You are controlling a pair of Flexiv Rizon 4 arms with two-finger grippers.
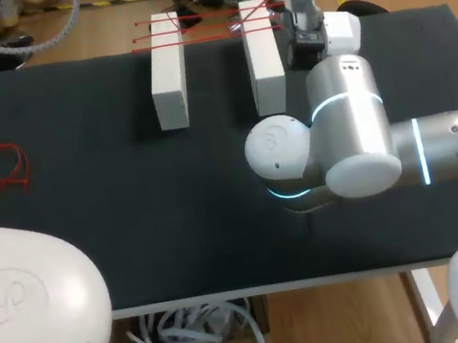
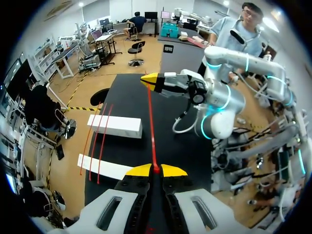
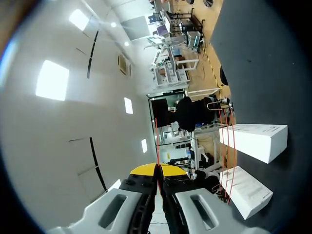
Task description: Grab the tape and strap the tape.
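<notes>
Head view: right arm [image 1: 352, 131] outstretched toward tape [image 1: 207, 27]

Matt black table mat [image 1: 87, 201], perhaps felt; smooth white blocks [image 1: 167, 68]; thin red plastic-looking tape [image 2: 152, 126]; glossy right arm shell [image 1: 353, 136]

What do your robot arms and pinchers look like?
My right arm is made of fat, rounded silver-white tubes with glowing turquoise rings. My left arm has a smooth white shell. The left gripper and right gripper are grey with yellow tips.
</notes>
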